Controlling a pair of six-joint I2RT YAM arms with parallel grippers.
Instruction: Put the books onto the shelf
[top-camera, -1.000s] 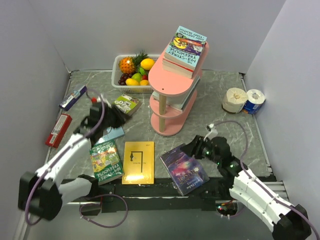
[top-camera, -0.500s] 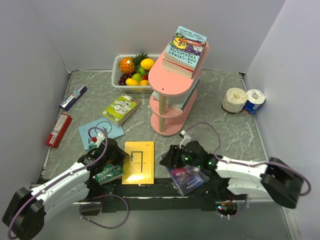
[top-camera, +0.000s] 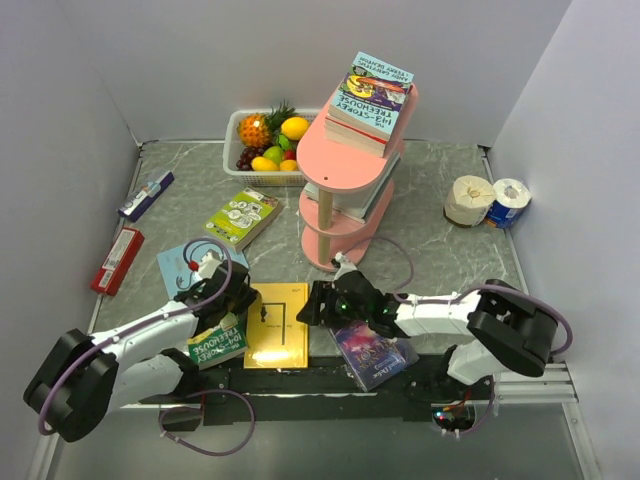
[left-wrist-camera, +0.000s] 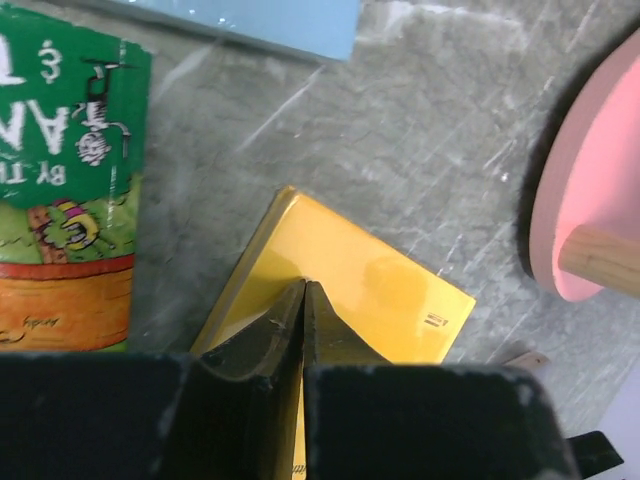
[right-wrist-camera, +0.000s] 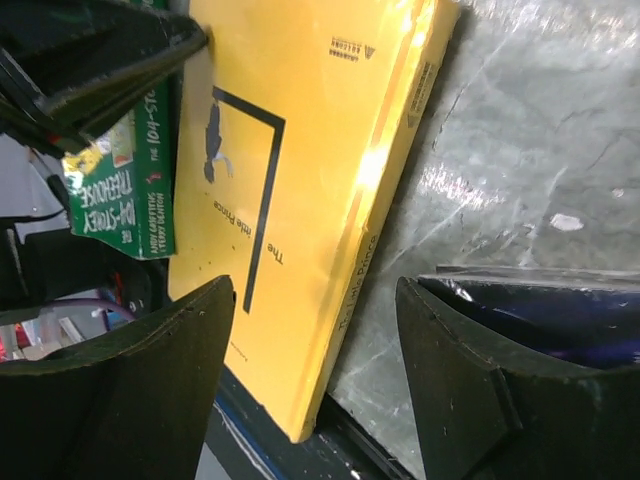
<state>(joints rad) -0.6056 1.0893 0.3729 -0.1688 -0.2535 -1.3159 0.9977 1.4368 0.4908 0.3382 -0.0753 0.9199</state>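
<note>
Along the near edge of the table (top-camera: 450, 265) we see three books side by side: the green Treehouse book (top-camera: 217, 345) toward the left, the yellow book (top-camera: 278, 325) in the middle, and the purple galaxy book (top-camera: 372, 350) toward the right. The yellow book lies flat with its long axis running from the near edge toward the far edge and its spine on the right.

Both arms meet at its far end. The left end effector (left-wrist-camera: 304, 300) is fully closed and holds nothing, its tips resting on the yellow cover by the far left corner. The right end effector (right-wrist-camera: 310, 300) stands wide and empty, coming in from the right. One finger is over the cover and the other over the bare table beside the spine, so we judge the right arm better placed to grip.

Farther back lie a light-blue book (top-camera: 178, 265) and a light-green book (top-camera: 242, 215). Beyond the middle stands the shelf (top-camera: 345, 215), already carrying stacked books (top-camera: 370, 95) on its top tier
</note>
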